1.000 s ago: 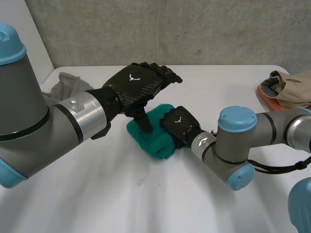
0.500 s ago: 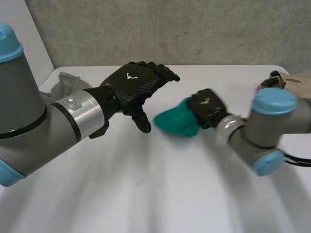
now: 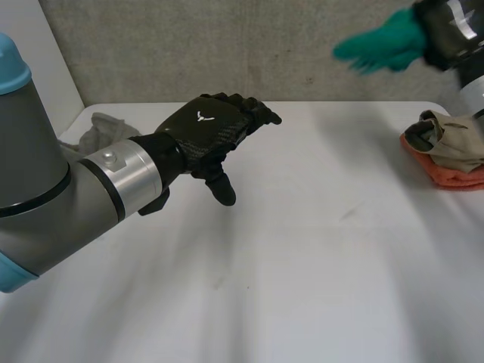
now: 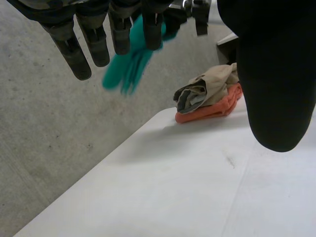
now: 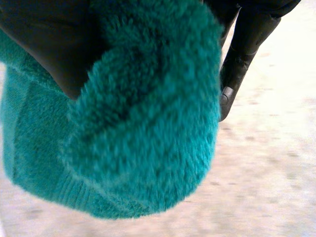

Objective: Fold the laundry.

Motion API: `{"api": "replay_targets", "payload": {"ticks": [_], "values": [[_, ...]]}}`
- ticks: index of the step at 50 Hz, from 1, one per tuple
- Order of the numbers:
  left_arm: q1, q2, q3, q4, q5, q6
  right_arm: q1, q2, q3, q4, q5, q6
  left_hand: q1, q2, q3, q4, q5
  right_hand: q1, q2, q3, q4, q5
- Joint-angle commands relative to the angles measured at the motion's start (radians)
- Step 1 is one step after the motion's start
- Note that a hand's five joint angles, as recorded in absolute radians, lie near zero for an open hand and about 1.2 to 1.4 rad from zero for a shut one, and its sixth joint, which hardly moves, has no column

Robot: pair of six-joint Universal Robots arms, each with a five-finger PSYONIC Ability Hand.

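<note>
- My right hand (image 3: 454,26) grips the teal fleece cloth (image 3: 374,47), raised high above the counter's (image 3: 302,249) right end, where a beige-and-orange pile (image 3: 446,147) lies.
- My left hand (image 3: 208,132) hovers over the counter, fingers loose, holding nothing.

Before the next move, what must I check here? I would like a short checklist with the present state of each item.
1. Grip: right hand has its fingers curled round the teal cloth: ok.
2. Clearance: teal cloth is lifted off the table: ok.
3. Helper: left hand is open and holds nothing: ok.
4. Landing place: stack of clothes at the table's right edge, no hand touching it: ok.
5. Fold quality: teal cloth is bunched in the hand: cannot tell.
</note>
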Motion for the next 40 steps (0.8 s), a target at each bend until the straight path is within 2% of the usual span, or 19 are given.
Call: {"api": "replay_targets", "payload": {"ticks": [1, 7, 19, 27, 34, 35, 37, 38, 40], "values": [[-0.002, 0.0, -0.001, 0.0, 0.0, 0.0, -0.164, 0.075, -0.162, -0.08, -0.015, 0.116, 0.06, 0.053, 0.045, 0.054, 0.037, 0.474, 0.231, 0.225, 0.208, 0.284], [-0.005, 0.0, -0.002, 0.0, 0.0, 0.0, -0.26, 0.17, -0.157, -0.164, -0.098, 0.139, 0.06, 0.053, 0.045, 0.054, 0.037, 0.474, 0.231, 0.225, 0.208, 0.284], [-0.011, -0.013, -0.005, 0.0, -0.003, 0.0, -0.377, 0.319, -0.005, -0.213, -0.189, 0.133, 0.06, 0.053, 0.045, 0.054, 0.037, 0.474, 0.231, 0.225, 0.208, 0.284], [-0.014, -0.013, -0.007, 0.0, -0.003, -0.001, -0.443, 0.287, 0.119, -0.212, -0.279, 0.075, 0.063, 0.056, 0.048, 0.057, 0.04, 0.474, 0.231, 0.225, 0.208, 0.284], [-0.014, -0.013, -0.007, 0.0, -0.003, -0.001, -0.462, 0.184, 0.178, -0.18, -0.301, 0.075, 0.063, 0.056, 0.048, 0.057, 0.04, 0.474, 0.231, 0.225, 0.208, 0.284], [-0.016, -0.013, -0.007, 0.0, -0.003, -0.001, -0.459, 0.167, 0.187, -0.149, -0.299, 0.075, 0.063, 0.056, 0.048, 0.057, 0.04, 0.033, -0.21, -0.216, -0.233, -0.157], [-0.019, -0.012, -0.007, 0.0, -0.003, -0.001, -0.459, 0.146, 0.189, -0.101, -0.299, 0.073, 0.063, 0.056, 0.048, 0.057, 0.04, -0.591, -0.833, -0.839, -0.856, -0.781], [-0.021, -0.012, -0.007, 0.0, -0.003, 0.0, -0.46, 0.133, 0.187, -0.074, -0.298, 0.07, 0.063, 0.056, 0.048, 0.057, 0.04, -0.748, -0.991, -0.997, -1.014, -0.938], [-0.025, -0.012, -0.007, 0.0, -0.003, 0.0, -0.462, 0.095, 0.183, 0.023, -0.295, 0.064, 0.063, 0.056, 0.048, 0.057, 0.04, -0.748, -0.991, -0.997, -1.014, -0.938]]}}
